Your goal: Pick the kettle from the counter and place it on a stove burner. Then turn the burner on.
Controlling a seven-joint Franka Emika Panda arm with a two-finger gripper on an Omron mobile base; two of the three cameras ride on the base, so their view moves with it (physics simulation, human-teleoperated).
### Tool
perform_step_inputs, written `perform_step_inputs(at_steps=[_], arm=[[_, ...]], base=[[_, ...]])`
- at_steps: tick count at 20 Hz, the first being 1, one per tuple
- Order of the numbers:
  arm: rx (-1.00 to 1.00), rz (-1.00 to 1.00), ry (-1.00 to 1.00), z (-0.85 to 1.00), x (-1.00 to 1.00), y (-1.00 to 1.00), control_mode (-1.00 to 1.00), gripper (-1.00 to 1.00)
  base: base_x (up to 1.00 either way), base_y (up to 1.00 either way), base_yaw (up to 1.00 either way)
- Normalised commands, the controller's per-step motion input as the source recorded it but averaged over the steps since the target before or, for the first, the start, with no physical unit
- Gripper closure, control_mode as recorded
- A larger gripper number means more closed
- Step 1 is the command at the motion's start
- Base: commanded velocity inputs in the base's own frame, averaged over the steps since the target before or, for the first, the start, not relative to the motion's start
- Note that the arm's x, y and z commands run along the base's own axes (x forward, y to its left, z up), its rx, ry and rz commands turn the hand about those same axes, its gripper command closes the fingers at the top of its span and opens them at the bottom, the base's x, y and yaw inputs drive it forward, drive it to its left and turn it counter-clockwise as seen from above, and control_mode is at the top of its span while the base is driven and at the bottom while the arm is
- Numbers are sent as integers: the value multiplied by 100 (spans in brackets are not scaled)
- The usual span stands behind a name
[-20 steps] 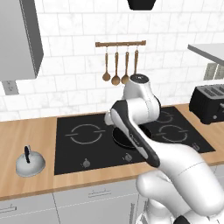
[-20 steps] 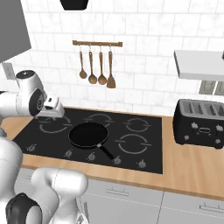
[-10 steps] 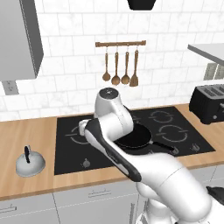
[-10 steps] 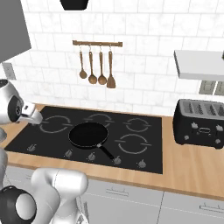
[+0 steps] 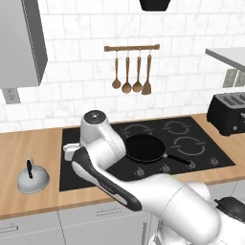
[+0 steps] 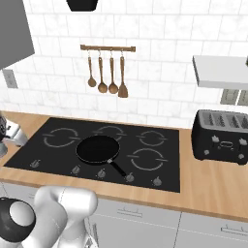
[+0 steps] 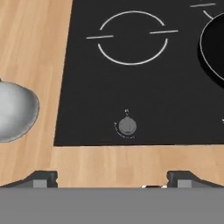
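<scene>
The small squat silver-grey metal kettle [image 5: 33, 179] with its black upright loop handle is sitting on the light-brown wood-grain surface [image 5: 28, 148], off the left edge of the flat black glass stove [image 5: 76, 174] and near the surface's front edge. In the hand view its rounded grey body [image 7: 15, 111] is showing at the left border, just beside the edge of the glass but not on it. The end effector [image 7: 111, 181] is hanging released, its two dark fingertips [image 7: 41, 178] standing wide apart with nothing between them, over the front strip of the surface, to the right of the kettle and apart from it. Just beyond it a small silver knob [image 7: 127, 126] is lying on the glass, and farther on a wide white ring outline with short side dashes [image 7: 132, 37] is sitting bare. A round black frying pan [image 5: 144, 148] is resting on the middle of the stove, handle pointing toward the front right. A black toaster [image 6: 222, 137] is standing on the surface to the right of the stove. Four wooden utensils [image 5: 131, 72] are hanging from a rail on the white tiled wall.
</scene>
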Motion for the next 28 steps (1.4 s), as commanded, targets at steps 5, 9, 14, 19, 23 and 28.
perform_step_inputs(at_steps=[5, 9, 14, 19, 23, 28], arm=[[5, 8, 10, -17, -4, 45, -100, -100], [1, 11, 14, -17, 0, 53, -100, -100], [0, 14, 7, -27, 0, 64, -100, -100], [-3, 9, 0, -29, 0, 72, -100, -100], [-6, 2, 2, -10, 3, 70, -100, -100], [-5, 0, 0, 0, 20, 59, -100, -100]], base=[[0, 0, 0], [0, 0, 0], [0, 0, 0], [0, 0, 0], [0, 0, 0], [0, 0, 0]])
